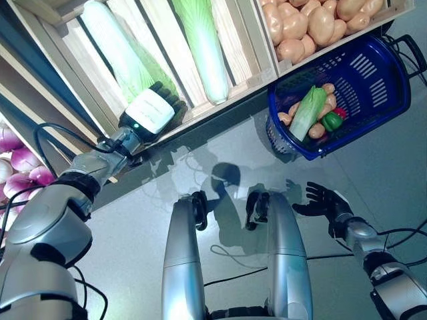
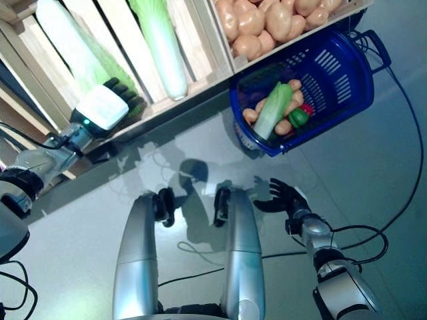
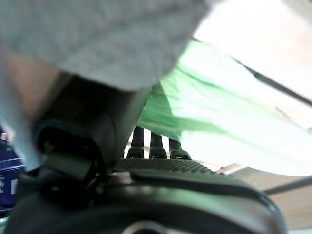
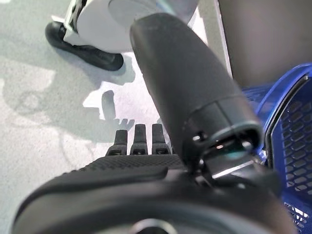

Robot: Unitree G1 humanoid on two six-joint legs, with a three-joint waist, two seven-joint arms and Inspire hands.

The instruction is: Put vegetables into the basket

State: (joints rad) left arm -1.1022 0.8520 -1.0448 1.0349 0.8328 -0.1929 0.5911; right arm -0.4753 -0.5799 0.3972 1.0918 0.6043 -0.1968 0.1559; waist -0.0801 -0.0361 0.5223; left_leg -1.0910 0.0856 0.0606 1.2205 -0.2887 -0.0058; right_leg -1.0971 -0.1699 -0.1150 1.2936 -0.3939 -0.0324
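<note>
While the left hand (image 1: 155,110) reaches for a cabbage (image 1: 119,50); the right hand (image 1: 325,201) hangs open, empty.

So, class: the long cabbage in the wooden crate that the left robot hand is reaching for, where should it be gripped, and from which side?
Probably around the green leafy end of the cabbage, nearest the left robot hand. It lies lengthwise between the crate slats, so come from above at the crate's open front and wrap across its narrow width.

Left hand (image 1: 152,110) fingers (image 3: 153,146) open above the cabbage (image 1: 123,57)
</note>
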